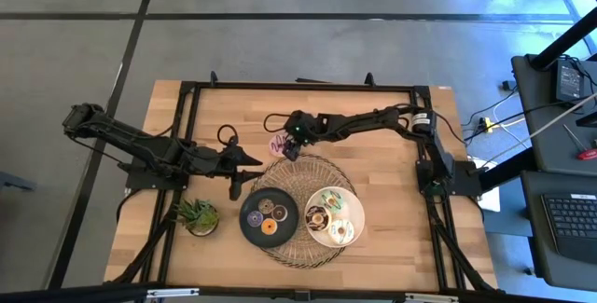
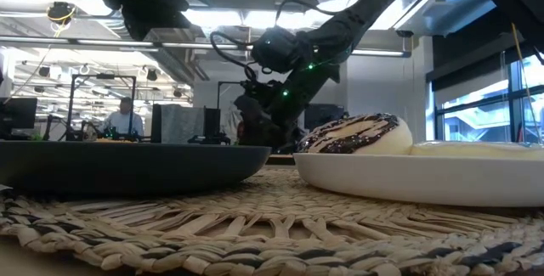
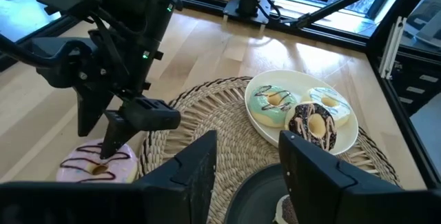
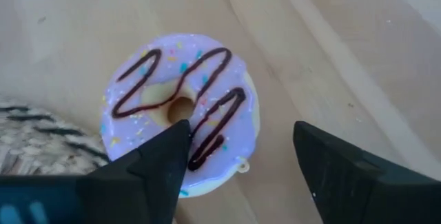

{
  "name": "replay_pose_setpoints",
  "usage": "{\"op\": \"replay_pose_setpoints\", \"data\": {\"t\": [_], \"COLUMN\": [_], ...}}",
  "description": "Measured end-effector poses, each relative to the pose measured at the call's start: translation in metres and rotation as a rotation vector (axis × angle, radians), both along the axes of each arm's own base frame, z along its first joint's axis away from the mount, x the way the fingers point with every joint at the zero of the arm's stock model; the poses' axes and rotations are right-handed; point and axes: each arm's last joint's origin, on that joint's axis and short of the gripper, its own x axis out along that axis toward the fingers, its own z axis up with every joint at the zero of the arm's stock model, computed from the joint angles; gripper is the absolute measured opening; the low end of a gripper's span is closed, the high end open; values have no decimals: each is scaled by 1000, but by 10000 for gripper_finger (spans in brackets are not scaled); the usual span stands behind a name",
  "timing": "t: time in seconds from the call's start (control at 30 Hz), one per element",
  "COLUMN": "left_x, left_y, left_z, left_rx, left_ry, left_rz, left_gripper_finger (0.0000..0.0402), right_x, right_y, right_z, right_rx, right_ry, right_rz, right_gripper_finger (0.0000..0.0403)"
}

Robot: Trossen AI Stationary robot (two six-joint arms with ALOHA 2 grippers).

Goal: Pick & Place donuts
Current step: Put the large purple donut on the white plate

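Just off the woven mat's far edge, the right tool hangs over the pink donut lying flat on the bare surface — fingers spread, one above the icing, gripping nothing. The other three big donuts sit on the white plate. The left tool waits by the black plate — released too.

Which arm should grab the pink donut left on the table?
Right. Its pincer is open directly over the pink donut, one finger over its edge. The left pincer sits farther left beside the mat, open and empty.
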Motion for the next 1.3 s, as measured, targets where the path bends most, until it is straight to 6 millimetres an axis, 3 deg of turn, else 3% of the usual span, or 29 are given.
{"op": "replay_pose_setpoints", "data": {"t": [0.23,0.6,0.9,1.13,1.3], "left_x": [0,0,0,0,0], "left_y": [0,0,0,0,0], "left_z": [0,0,0,0,0], "left_rx": [0,0,0,0,0], "left_ry": [0,0,0,1,0], "left_rz": [0,0,-1,-1,-1], "left_gripper_finger": [149,152,151,150,149], "right_x": [-1,-1,-3,-21,-51], "right_y": [0,1,2,11,44], "right_z": [-1,-1,5,51,90], "right_rx": [11,18,22,38,68], "right_ry": [10,11,19,43,163], "right_rz": [-47,-6,35,94,180], "right_gripper_finger": [242,113,34,11,18]}}
